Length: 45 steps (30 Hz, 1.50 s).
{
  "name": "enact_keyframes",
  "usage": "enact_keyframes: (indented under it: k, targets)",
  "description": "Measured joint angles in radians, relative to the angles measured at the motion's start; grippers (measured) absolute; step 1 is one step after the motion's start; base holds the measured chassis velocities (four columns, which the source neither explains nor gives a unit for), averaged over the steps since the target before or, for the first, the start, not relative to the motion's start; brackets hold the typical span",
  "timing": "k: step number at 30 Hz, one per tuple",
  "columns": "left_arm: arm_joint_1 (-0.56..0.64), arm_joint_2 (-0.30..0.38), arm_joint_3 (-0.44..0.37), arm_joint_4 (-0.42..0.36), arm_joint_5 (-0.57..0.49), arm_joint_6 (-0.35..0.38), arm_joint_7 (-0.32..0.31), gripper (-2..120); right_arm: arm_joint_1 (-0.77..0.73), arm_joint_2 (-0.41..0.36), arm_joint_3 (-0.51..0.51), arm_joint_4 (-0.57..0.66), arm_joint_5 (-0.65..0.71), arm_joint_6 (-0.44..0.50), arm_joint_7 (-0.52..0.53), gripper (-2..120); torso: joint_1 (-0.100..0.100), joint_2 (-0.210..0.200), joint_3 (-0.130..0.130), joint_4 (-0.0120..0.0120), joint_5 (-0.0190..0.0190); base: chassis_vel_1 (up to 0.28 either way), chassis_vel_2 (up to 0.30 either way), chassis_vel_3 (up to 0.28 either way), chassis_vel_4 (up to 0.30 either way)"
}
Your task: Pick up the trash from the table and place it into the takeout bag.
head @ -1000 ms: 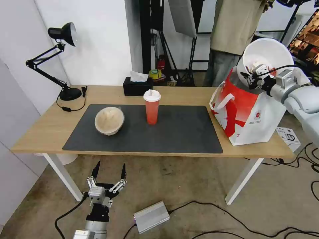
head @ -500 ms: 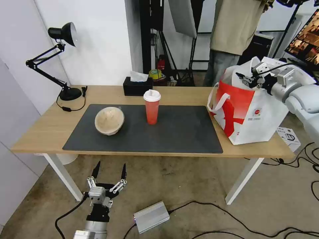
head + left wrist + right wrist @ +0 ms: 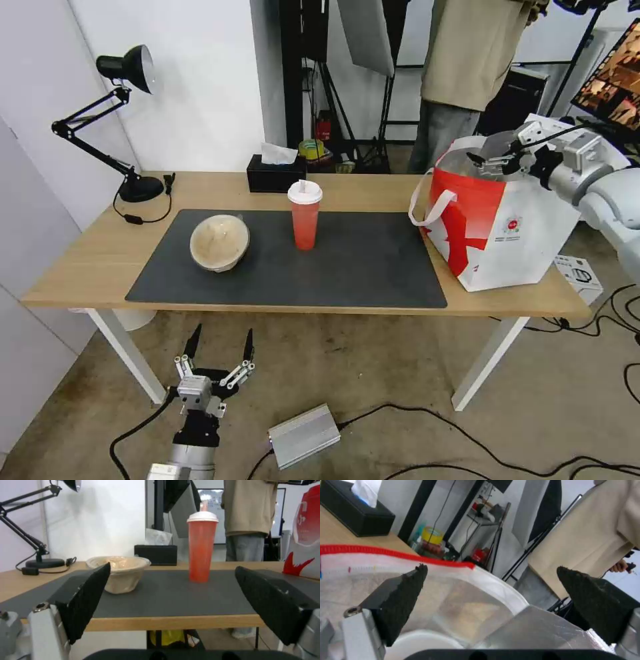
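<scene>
I'm holding my right gripper (image 3: 491, 159) over the takeout bag's (image 3: 527, 227) open mouth, fingers spread, gripping nothing. A white bowl (image 3: 420, 640) is lying inside on the foil lining, so I'm judging 1 of 3 trash items done. Left to do: red drink cup (image 3: 305, 215) and beige lidded bowl (image 3: 219, 242), both sitting on the table's (image 3: 93, 260) grey mat. My left gripper (image 3: 220, 347) is held just in front of the table's front edge, spread and empty.

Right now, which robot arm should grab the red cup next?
Probably the right. Its open, empty claw hovers at the takeout bag mouth, above table height. The left claw is held open in front of the table edge, though the red cup stands roughly between them.
</scene>
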<state>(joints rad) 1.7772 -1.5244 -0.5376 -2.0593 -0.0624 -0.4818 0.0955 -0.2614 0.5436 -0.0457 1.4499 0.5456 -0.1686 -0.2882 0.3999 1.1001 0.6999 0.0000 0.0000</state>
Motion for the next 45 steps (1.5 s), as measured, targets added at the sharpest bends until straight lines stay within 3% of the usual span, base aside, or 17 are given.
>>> enact_keyframes:
  k: [20,34,45]
  targets:
    - [0.011,0.012,-0.01,-0.031,-0.002,0.0,0.0,100,-0.072,-0.055,0.087,0.092,0.044,-0.007,0.007,99,0.0,0.0,0.0,0.0001,0.0,0.0,0.0,0.0,0.0]
    - [0.023,0.023,-0.024,-0.091,-0.007,0.009,0.0,100,-0.292,-0.1,0.31,0.306,0.117,-0.036,0.044,100,0.0,0.0,0.0,-0.0001,0.0,0.0,0.0,0.0,0.0]
    - [0.008,0.058,-0.025,-0.149,-0.007,0.064,0.0,100,-0.448,-0.097,0.409,0.459,0.179,-0.036,0.132,100,0.0,0.0,0.0,0.0,-0.0002,0.0,0.0,0.0,0.0]
